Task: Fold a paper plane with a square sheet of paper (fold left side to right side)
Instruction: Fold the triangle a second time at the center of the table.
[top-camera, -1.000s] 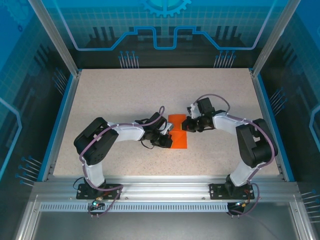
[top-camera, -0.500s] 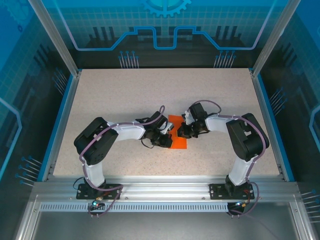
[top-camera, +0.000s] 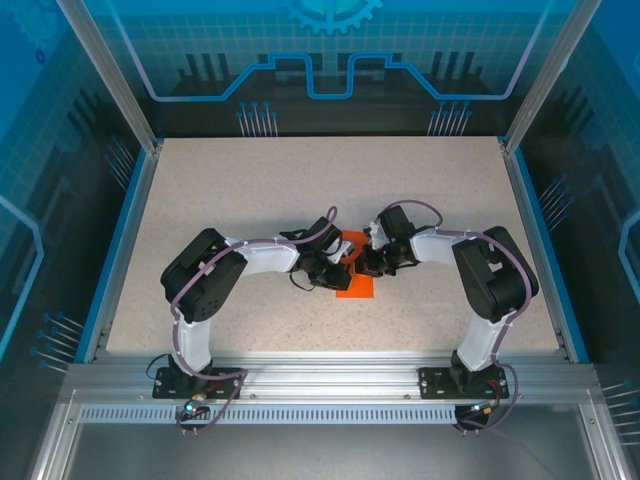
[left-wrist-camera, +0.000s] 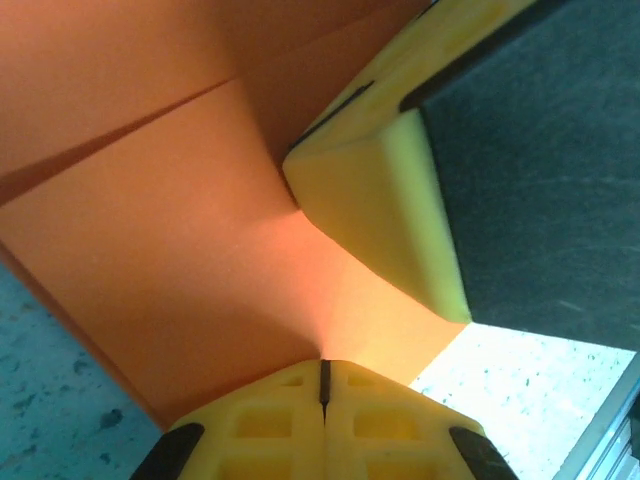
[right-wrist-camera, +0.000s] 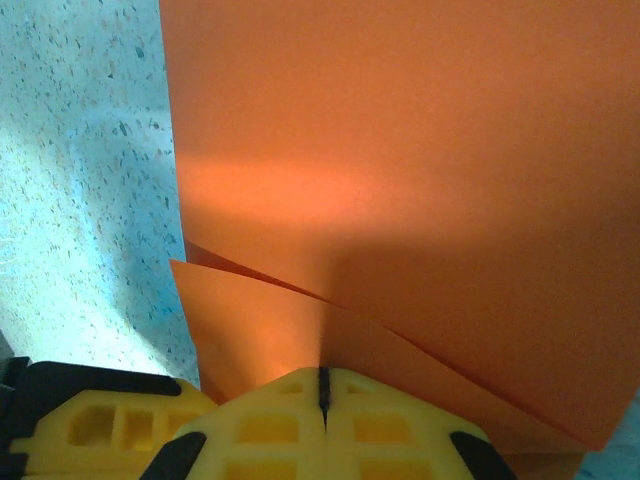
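Arm bases sit at the near edge of the worktop (top-camera: 250, 180), with both forearms angled in toward the middle.

The orange sheet (top-camera: 357, 289) lies flat on the worktop at about mid-width, a little nearer the near edge than the far one. Its near strip and part of its far end are uncovered and the rest sits under the two wrists. It's creased, not a plain square:
- **Left wrist view:** the sheet (left-wrist-camera: 180, 260) has a slanting fold line with one layer lying over another.
- **Right wrist view:** the sheet (right-wrist-camera: 420, 150) has a flap edge running slantwise across its near part.

Left end effector (top-camera: 336, 270) is clenched. The fingers meet at a thin seam and the tips are down on the sheet's left part (left-wrist-camera: 323, 372). Can't tell whether a layer is pinched in the seam or only pressed.

Right end effector (top-camera: 368, 262) is clenched as well, with the same thin seam and its tips on the sheet (right-wrist-camera: 322, 380). In the left wrist view, one of its yellow fingers (left-wrist-camera: 385, 215) touches the sheet right at the fold line, just beyond the left tips.

The two end effectors are close together over the sheet. Can't tell whether they touch each other.

Beyond them is bare speckled worktop, then the blue-lit back panel (top-camera: 330, 60).
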